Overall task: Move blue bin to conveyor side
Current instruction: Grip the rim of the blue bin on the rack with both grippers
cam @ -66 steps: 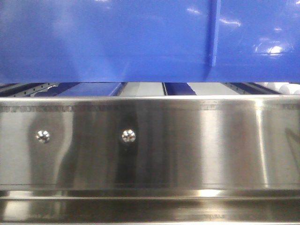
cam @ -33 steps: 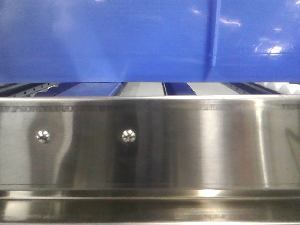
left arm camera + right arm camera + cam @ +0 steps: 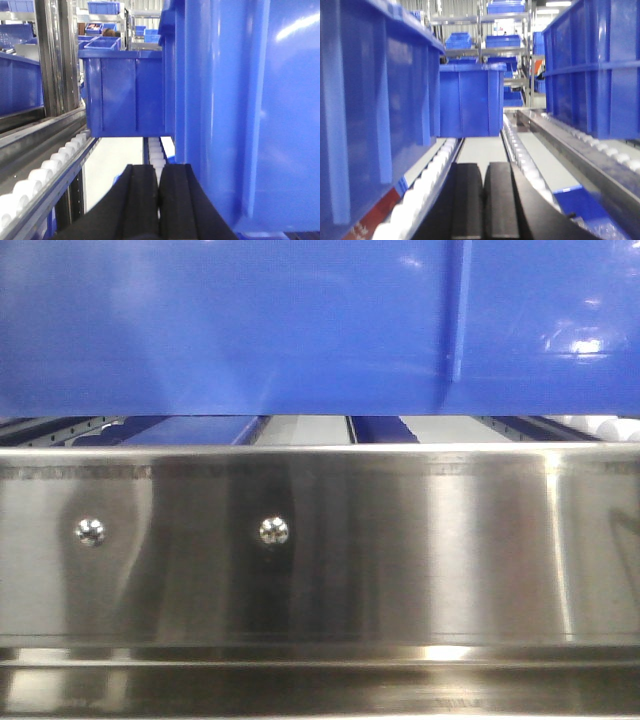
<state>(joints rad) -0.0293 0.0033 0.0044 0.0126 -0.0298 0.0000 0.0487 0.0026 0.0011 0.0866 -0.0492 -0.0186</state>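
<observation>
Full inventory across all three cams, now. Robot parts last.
blue bin: one, bright blue, filling the front view's top, close beside both grippers.
further bins: several, blue, one straight ahead, one at right, more shelved behind.
rollers: many, white, rows running under the bins.
steel panel: one, silver, below the blue bin.
screws: two, silver, on the panel's left.
left gripper: one, black, shut, empty.
right gripper: one, black, shut, empty.

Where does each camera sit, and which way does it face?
Front: low, facing the steel rail, blue bin close above; no robot parts.
Left wrist: behind the shut left claw, looking along the rollers, bin wall at right.
Right wrist: behind the shut right claw, along the rollers, bin wall at left.
All share the bin.
</observation>
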